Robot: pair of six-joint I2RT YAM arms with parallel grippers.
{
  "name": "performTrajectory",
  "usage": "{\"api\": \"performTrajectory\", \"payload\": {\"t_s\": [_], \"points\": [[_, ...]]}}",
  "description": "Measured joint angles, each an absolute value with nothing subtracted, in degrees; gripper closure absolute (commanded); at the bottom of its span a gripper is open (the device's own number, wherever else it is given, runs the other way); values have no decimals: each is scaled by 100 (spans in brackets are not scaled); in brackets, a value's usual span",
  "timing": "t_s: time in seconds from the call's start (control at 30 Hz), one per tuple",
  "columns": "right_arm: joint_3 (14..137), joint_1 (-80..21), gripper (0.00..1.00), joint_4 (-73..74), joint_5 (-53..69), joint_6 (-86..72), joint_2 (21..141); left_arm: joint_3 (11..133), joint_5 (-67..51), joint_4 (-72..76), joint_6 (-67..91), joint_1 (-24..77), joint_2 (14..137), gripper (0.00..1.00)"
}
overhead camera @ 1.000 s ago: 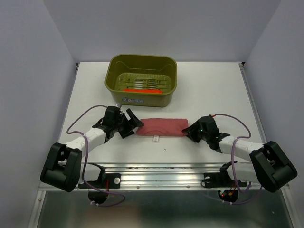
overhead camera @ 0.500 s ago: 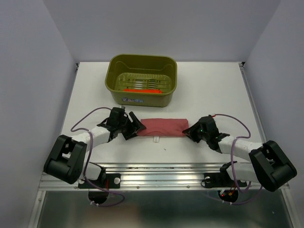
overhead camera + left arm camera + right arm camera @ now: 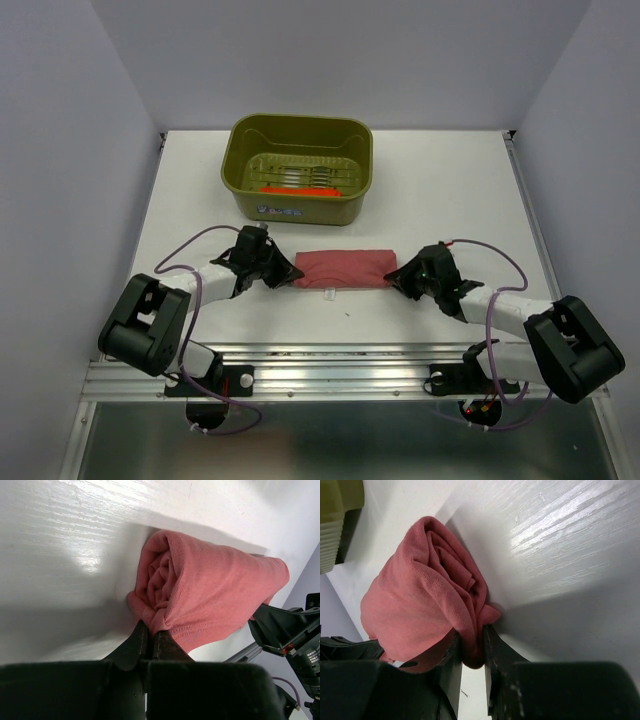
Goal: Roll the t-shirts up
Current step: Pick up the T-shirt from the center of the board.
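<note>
A dusty brick-red t-shirt [image 3: 345,268] lies rolled into a short log across the table, in front of the tub. My left gripper [image 3: 290,275] is at its left end, shut, with a thin fold of the roll's edge [image 3: 215,595] pinched between the tips [image 3: 151,635]. My right gripper [image 3: 396,277] is at the right end, shut on a thicker fold of the same t-shirt [image 3: 415,605], which fills the gap between its fingers [image 3: 471,647]. A slim bright orange-red t-shirt roll [image 3: 272,189] lies inside the tub.
The olive-green plastic tub [image 3: 300,208] stands behind the roll at the table's middle back; its corner shows in the right wrist view [image 3: 335,520]. A small white tag [image 3: 328,292] lies by the roll's front edge. A metal rail [image 3: 340,360] runs along the near edge.
My left gripper moved right onto the roll's left end and went from open to shut on its edge. The right gripper tightened on the right end and stayed there.
</note>
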State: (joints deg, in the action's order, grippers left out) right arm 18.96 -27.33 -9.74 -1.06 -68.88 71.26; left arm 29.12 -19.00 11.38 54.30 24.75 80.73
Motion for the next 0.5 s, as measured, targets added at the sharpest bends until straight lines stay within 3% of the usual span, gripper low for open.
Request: {"api": "performTrajectory", "payload": {"t_s": [0.03, 0.07, 0.17, 0.23, 0.4, 0.5], "points": [[1896, -2733, 87, -976, -106, -6879, 7126, 2917, -1900, 1135, 5430, 2477, 8073, 100], [1896, -2733, 78, -976, -106, -6869, 7126, 2917, -1900, 1135, 5426, 2477, 8073, 100], [1898, -2733, 33, -972, -99, -6827, 7122, 2932, -1890, 1129, 5400, 2477, 8077, 100], [1900, -2733, 20, -1103, -36, -6864, 7057, 2967, -1870, 1087, 5378, 2477, 8086, 100], [1900, -2700, 16, -1162, -80, -6836, 6908, 3030, -1839, 1055, 5297, 2482, 8125, 100], [1903, -2696, 21, -1170, -67, -6794, 6910, 3089, -1839, 1044, 5256, 2482, 8178, 100]]}}
